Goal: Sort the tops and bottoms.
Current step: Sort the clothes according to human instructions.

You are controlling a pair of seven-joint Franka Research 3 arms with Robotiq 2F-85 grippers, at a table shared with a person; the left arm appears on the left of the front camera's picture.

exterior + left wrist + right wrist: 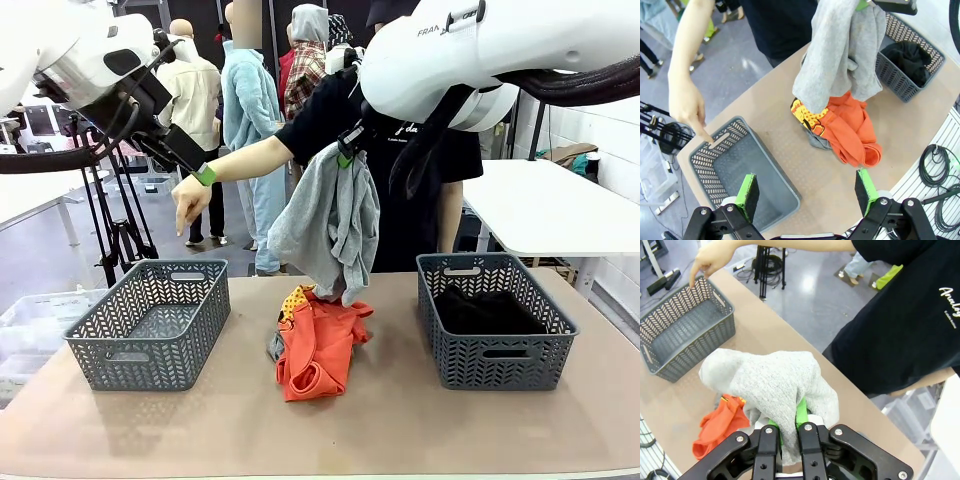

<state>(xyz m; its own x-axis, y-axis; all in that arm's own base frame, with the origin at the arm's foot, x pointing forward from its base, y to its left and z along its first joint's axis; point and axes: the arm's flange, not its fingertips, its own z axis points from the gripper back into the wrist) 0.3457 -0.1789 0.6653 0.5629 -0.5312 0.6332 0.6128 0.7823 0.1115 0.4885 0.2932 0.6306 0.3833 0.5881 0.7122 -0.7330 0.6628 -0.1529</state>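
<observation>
Front view: plain light grey soft top (330, 225) hangs in mid-air over the middle of the tan table (400, 430). It is bunched at its upper end in the right gripper (345, 158), jaws clamped tight on a fold. In the right wrist view the cloth drapes over the green pads (801, 412). The hem dangles right above the crumpled orange T-shirt with yellow dotted print (320, 345); can't tell if they touch. A scrap of darker grey cloth (817, 142) pokes out under the orange one. The grey plastic lattice basket on the right (495, 355) holds a plain black cloth garment (485, 310), so bottoms likely go there. The matching grey lattice basket on the left (150, 340) has nothing in it, and the person's hand (190, 205) points a finger down at its far rim. Likely step: carry the grey top to that left basket. To do it well, raise it first so the hem clears the orange shirt and the basket wall, then travel across and centre it over the basket. Lower until most of the cloth is inside, then release. Keep clear of the pointing hand. The left gripper (806, 189) hovers above the near side of that basket, jaws wide apart and holding nothing, so mind it on the crossing too.
</observation>
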